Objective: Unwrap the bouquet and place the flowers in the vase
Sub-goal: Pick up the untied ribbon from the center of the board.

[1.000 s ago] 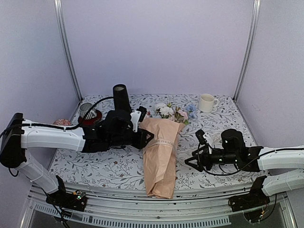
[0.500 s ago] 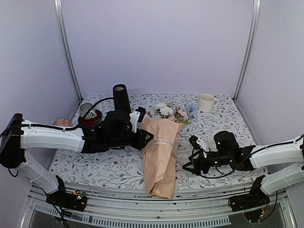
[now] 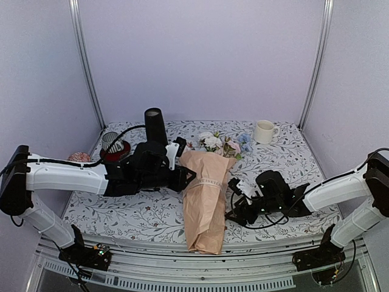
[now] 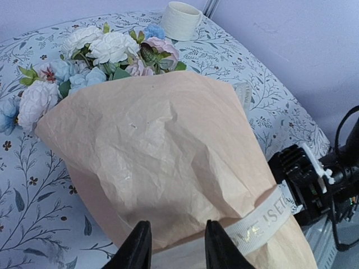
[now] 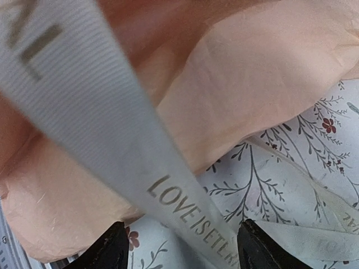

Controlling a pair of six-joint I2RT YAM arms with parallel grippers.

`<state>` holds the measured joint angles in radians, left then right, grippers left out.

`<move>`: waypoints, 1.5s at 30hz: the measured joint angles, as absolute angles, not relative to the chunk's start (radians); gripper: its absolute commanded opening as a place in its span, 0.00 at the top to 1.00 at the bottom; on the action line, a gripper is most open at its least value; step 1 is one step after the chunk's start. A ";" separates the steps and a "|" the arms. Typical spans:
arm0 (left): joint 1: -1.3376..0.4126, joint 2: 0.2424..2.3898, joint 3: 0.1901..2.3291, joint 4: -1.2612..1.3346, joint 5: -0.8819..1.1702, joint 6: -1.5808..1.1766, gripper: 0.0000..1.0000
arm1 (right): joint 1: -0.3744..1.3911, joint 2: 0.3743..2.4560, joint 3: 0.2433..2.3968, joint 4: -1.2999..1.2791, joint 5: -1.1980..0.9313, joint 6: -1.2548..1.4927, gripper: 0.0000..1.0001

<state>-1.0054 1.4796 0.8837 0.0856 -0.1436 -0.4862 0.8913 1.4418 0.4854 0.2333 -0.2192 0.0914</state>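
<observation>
On the table (image 3: 152, 213) the bouquet (image 3: 205, 201) is laid flat in the mid, btwn both arms, flowers (image 3: 219, 143) at the far end. The vase (image 3: 155, 125) is stood at the back left. L gripper (image 4: 177, 224): fingers are held part apart w/ the bouquet's side btwn them; a grip can't be told. R gripper (image 5: 182, 224): fingers are held wide apart, ribbon (image 5: 84, 112) btwn them, not squeezed.

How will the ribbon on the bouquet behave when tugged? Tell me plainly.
Probably floppy: the ribbon is a thin, flat woven band. Likely very light, being so thin. Wrapped snugly round the crinkled paper wrap, it may drag the paper along rather than slip free.
</observation>
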 measured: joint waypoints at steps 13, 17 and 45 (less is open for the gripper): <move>-1.007 1.478 0.875 0.084 -0.152 -0.488 0.65 | 0.897 1.552 0.582 0.226 -0.152 0.037 0.97; -1.007 1.472 0.874 0.084 -0.151 -0.488 0.64 | 0.897 1.502 0.580 0.209 -0.152 0.038 0.97; -1.124 1.501 0.984 0.084 -0.118 -0.359 0.59 | 0.897 1.272 0.946 -0.125 -0.178 0.022 0.94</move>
